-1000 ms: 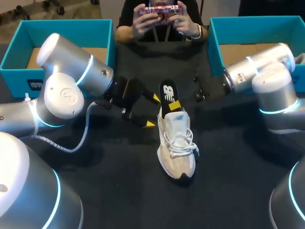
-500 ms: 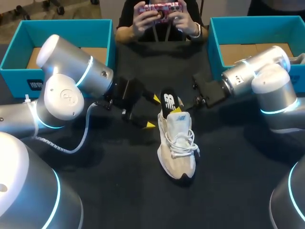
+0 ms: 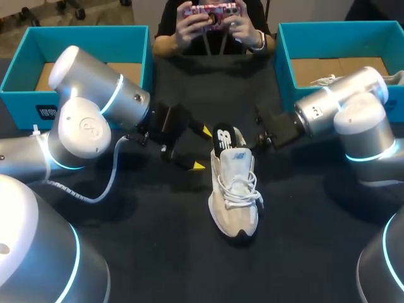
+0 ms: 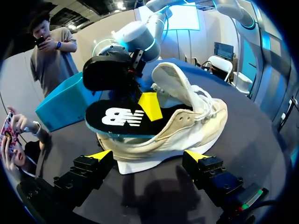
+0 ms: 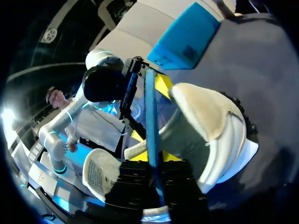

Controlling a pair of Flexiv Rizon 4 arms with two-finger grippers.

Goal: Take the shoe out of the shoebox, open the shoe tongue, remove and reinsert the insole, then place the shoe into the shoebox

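One black foam insole [image 3: 222, 134], pinched in the right hand [image 4: 148, 111], is being reinserted at the twelve-o'clock heel of the beige laced shoe [image 3: 235, 196]; deeper sliding is probably needed.

**Camera Placement**

The head camera sits above and behind the robot, looking down on the whole table [image 3: 158, 252] from afar. The left wrist camera sits low and close, facing the shoe's [image 4: 187, 126] side. The right wrist camera looks into the shoe's opening, very close. The wrist cameras face each other across the shoe. All three views share it.
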